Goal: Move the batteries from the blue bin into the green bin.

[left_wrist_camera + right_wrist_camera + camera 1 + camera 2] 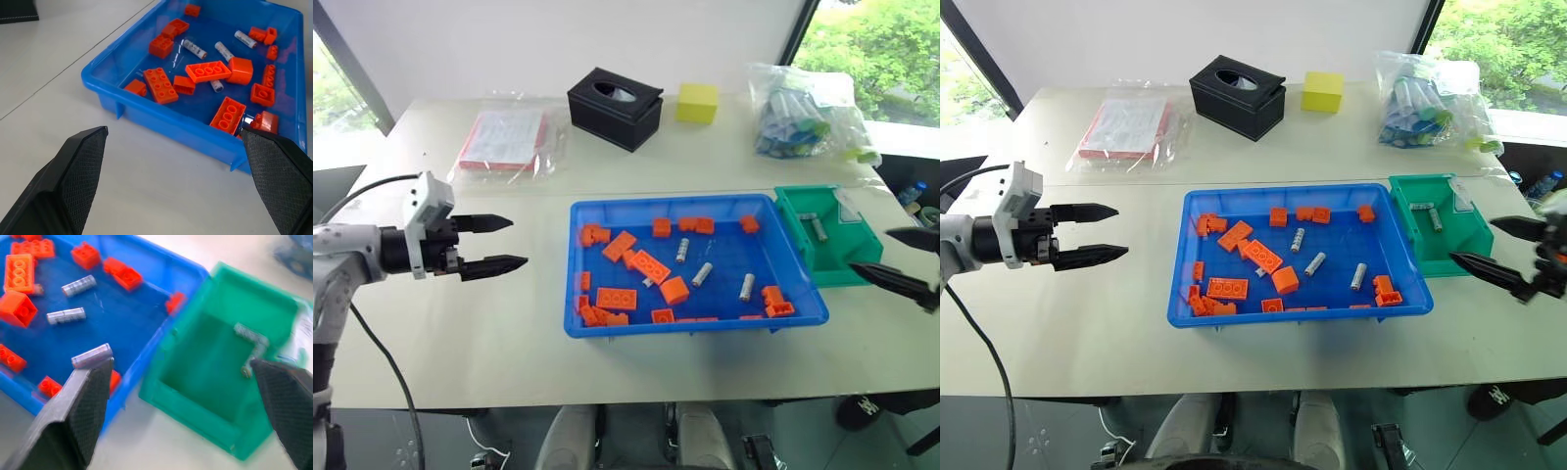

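Between picks: right gripper (1506,251) apart, empty, beside green bin (1430,240); left gripper (491,243) apart too. Next: reach batteries (747,287) in blue bin (607,327).

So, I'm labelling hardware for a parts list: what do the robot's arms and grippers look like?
The left arm is white and grey with a white wrist box and a trailing black cable. Both the left gripper and the right gripper have two black tapered fingers with cross-hatched pads.

The blue bin (570,323) and green bin (862,233) are smooth, glossy plastic. The batteries (747,287) look like shiny metal with printed wraps. The orange bricks (649,265) are glossy studded plastic. The gripper pads (83,164) are matt black with a fine cross-hatched texture. The table (460,333) is smooth and matt.
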`<act>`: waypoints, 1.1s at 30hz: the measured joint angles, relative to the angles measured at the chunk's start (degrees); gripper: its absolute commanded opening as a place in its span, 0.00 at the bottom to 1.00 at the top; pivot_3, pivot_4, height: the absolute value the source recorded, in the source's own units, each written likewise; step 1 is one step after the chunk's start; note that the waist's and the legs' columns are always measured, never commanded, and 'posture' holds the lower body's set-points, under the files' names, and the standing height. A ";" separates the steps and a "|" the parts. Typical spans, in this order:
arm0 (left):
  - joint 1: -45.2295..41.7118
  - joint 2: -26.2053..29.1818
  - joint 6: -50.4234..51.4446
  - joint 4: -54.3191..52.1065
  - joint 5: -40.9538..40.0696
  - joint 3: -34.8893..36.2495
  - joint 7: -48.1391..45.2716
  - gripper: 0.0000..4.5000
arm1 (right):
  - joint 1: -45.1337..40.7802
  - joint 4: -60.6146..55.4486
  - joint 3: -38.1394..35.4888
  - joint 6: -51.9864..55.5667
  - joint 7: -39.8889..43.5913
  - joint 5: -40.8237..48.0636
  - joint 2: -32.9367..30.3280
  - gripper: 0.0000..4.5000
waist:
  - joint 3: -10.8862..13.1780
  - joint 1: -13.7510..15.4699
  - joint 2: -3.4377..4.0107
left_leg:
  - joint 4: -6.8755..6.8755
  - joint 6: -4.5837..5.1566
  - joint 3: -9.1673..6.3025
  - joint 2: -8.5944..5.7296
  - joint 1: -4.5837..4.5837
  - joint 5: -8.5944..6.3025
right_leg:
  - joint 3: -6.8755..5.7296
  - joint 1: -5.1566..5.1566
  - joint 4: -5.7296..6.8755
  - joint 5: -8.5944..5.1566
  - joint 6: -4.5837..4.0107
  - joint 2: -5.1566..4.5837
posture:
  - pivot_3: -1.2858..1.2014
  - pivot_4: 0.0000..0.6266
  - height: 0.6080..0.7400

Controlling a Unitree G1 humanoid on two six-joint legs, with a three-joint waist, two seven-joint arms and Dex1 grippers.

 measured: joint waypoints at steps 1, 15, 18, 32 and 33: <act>-0.74 0.04 0.05 -0.47 -0.25 -0.18 -0.11 1.00 | -3.40 -1.69 2.41 1.93 -1.94 1.36 0.37 0.99 | 0.01 -0.05 0.00 | 0.00 -0.01 -0.01 0.01 -0.02 0.01 | 0.00 -0.02 0.00 0.02 -0.02 0.00 | 0.52 0.24 0.64; -3.90 2.32 5.02 -8.62 -5.41 -1.67 -5.23 1.00 | -37.70 -5.59 36.89 27.21 -26.20 5.85 26.78 0.99 | 0.03 -1.18 -0.16 | 0.00 -0.02 -0.04 -0.13 -0.45 0.04 | -0.02 -0.37 0.08 0.23 0.33 -0.02 | 0.52 0.24 0.64; -3.89 2.35 5.09 -9.93 -5.50 -1.78 -5.26 1.00 | -37.65 -2.62 42.60 28.41 -29.31 3.30 32.35 0.99 | 0.04 -1.49 -0.17 | 0.05 -0.01 0.00 -0.13 -0.42 0.05 | -0.01 -0.40 0.19 0.24 0.34 -0.01 | 0.52 0.24 0.64; -3.55 2.89 7.06 -12.75 -7.86 -1.81 -5.31 1.00 | -38.77 6.46 51.51 23.94 -30.08 -6.34 36.75 0.99 | 0.07 -1.92 -0.14 | 0.64 -0.01 -0.11 0.00 -0.45 0.04 | 0.02 -0.40 0.62 0.22 0.30 0.19 | 0.52 0.24 0.64; -3.56 2.89 7.06 -12.75 -7.86 -1.81 -5.28 1.00 | -38.78 6.83 52.32 23.39 -29.79 -7.00 36.77 0.99 | 0.07 -1.99 -0.14 | 0.63 -0.01 -0.11 0.00 -0.45 0.04 | 0.02 -0.40 0.62 0.23 0.30 0.19 | 0.52 0.24 0.64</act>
